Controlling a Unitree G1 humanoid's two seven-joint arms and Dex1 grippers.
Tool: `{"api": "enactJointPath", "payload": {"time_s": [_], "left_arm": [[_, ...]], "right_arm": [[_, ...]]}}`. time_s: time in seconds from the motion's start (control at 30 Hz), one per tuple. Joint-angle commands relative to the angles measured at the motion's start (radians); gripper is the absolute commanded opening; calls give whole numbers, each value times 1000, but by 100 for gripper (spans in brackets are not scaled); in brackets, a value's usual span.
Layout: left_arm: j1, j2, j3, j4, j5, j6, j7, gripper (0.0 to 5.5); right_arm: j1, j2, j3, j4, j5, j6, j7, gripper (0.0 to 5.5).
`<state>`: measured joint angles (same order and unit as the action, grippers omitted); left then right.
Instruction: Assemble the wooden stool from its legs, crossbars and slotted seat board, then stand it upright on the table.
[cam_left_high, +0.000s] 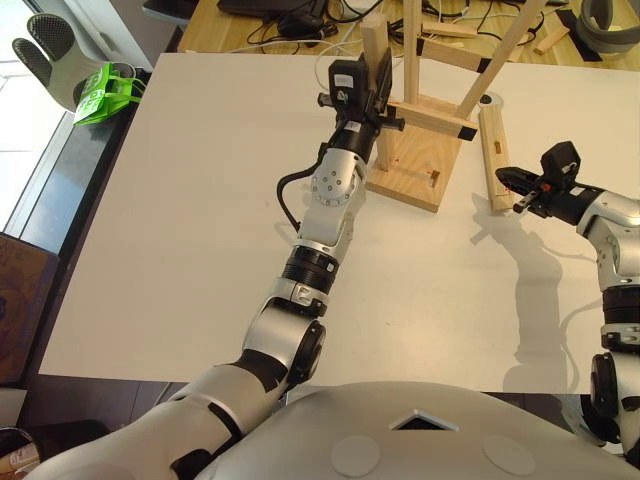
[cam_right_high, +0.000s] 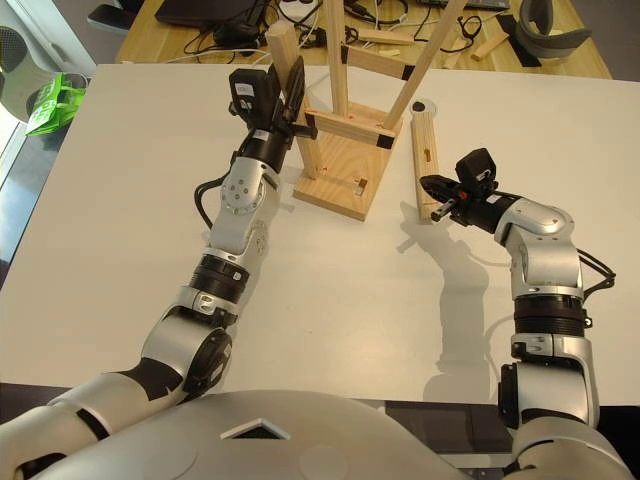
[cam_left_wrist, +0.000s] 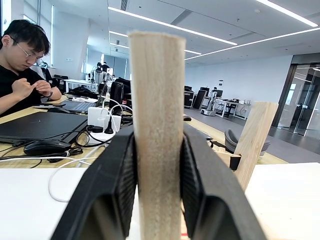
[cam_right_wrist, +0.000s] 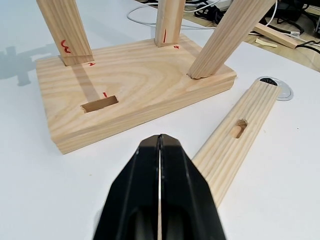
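Seat board (cam_right_wrist: 135, 95): lying inverted, one slot (cam_right_wrist: 100, 103) waiting.
Left gripper (cam_left_high: 378, 72): clamping upright leg (cam_left_wrist: 157, 100).
Right gripper (cam_right_wrist: 160, 145): hovering closed by loose leg (cam_right_wrist: 227, 150).

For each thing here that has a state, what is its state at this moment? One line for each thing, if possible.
Seat board: lying flat on the table, three legs standing in it.
Fourth slot: empty.
Loose leg: lying on the table beside the board.
Left gripper: shut on one standing leg.
Right gripper: shut, empty, above the table near the loose leg.
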<state>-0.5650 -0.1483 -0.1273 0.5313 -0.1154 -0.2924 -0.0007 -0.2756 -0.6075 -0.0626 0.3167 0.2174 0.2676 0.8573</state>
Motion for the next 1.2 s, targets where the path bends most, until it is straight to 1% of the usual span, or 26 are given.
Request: {"api": "enactJointPath", "payload": {"time_s": [0.03,0.37,0.4,0.47,0.63,0.67,0.77,0.9,1.07,1.2], "left_arm": [[1,12,-17,36,73,-83,-18,102],[-1,6,7,64,86,-120,-16,102],[-1,4,10,64,83,-117,-17,139],[-3,0,19,65,80,-113,-15,158],[-2,-1,22,54,98,-137,-16,233],[0,1,17,46,112,-148,-15,236],[7,9,7,2,155,-178,-2,297],[41,20,-16,-89,188,-199,-22,300],[63,16,17,-123,135,-98,-33,300],[105,22,-48,-202,150,-118,-111,300]], "right_arm": [[0,-13,-3,-8,-4,7,-2,0],[12,-5,1,-10,-5,0,-5,0],[14,-5,1,-10,-5,0,-4,0],[15,-4,2,-10,-4,1,-4,0],[21,-3,6,-13,-4,3,1,0],[22,-2,7,-14,-4,4,1,0],[24,0,7,-18,-3,7,-1,0],[21,4,-1,-14,1,11,-11,0],[-9,11,-28,-13,24,54,-37,0],[-10,10,-34,-12,24,57,-43,0]]}}
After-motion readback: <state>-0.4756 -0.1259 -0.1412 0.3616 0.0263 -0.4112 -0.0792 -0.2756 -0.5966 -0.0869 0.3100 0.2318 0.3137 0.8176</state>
